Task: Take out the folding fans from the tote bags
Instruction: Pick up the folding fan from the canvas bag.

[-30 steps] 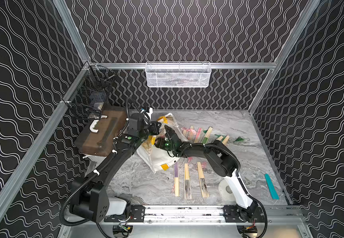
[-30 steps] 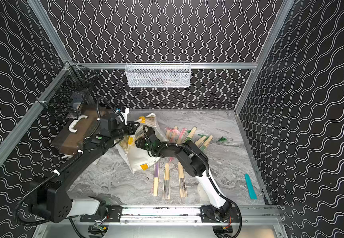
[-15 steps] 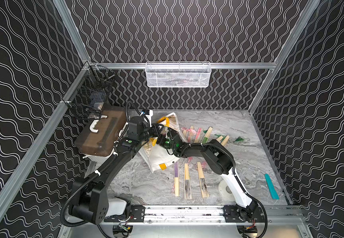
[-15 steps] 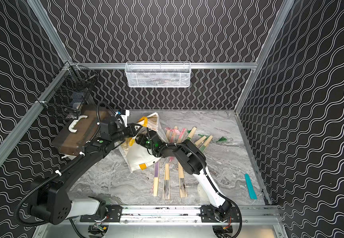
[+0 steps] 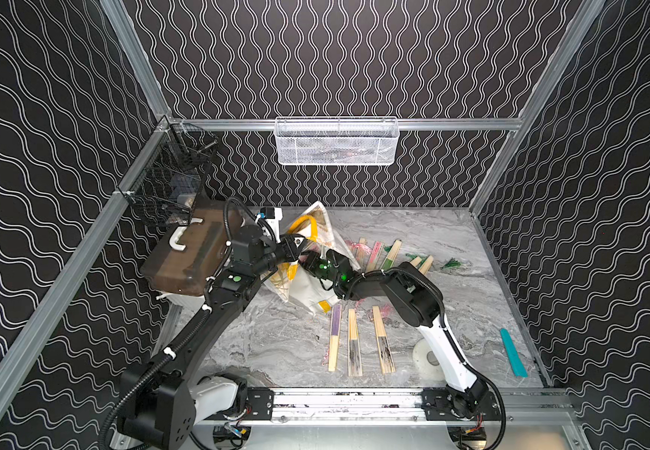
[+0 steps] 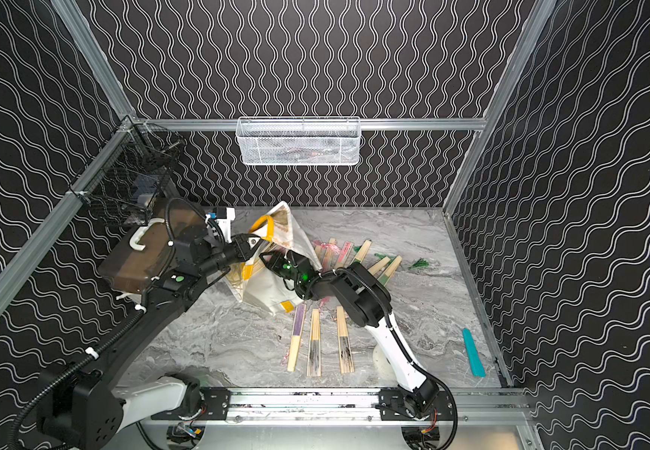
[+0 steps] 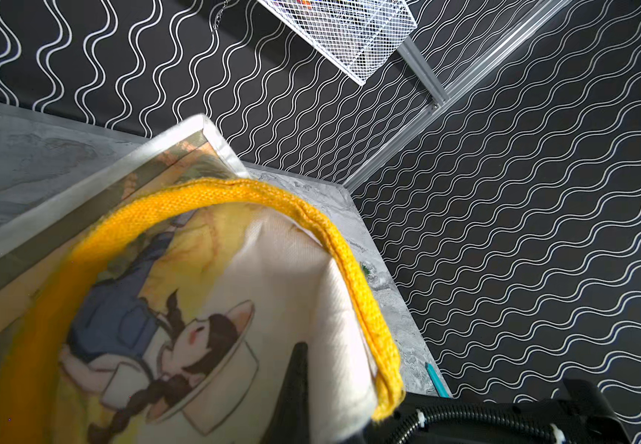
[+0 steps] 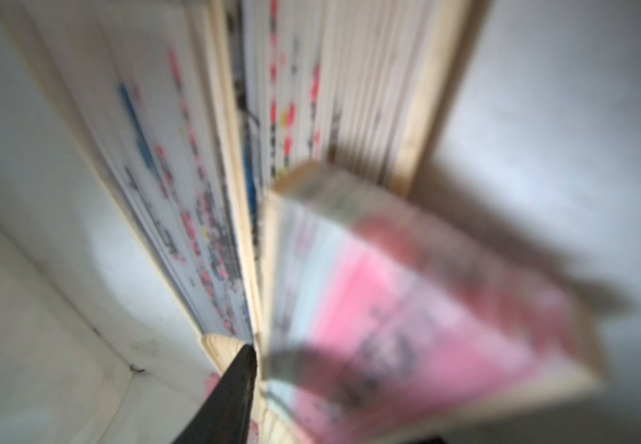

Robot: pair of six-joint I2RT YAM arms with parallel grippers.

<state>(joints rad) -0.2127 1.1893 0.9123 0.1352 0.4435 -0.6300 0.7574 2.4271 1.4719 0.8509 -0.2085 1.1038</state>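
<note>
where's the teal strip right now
In both top views the teal strip lies flat on the table by the right wall, beyond the white roll.

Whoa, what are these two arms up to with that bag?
Two robot arms are emptying a white tote bag. The left gripper pinches the bag's rim, holding it up, while the right gripper reaches inside, where folding fans show. Other fans already lie on the table.
</note>
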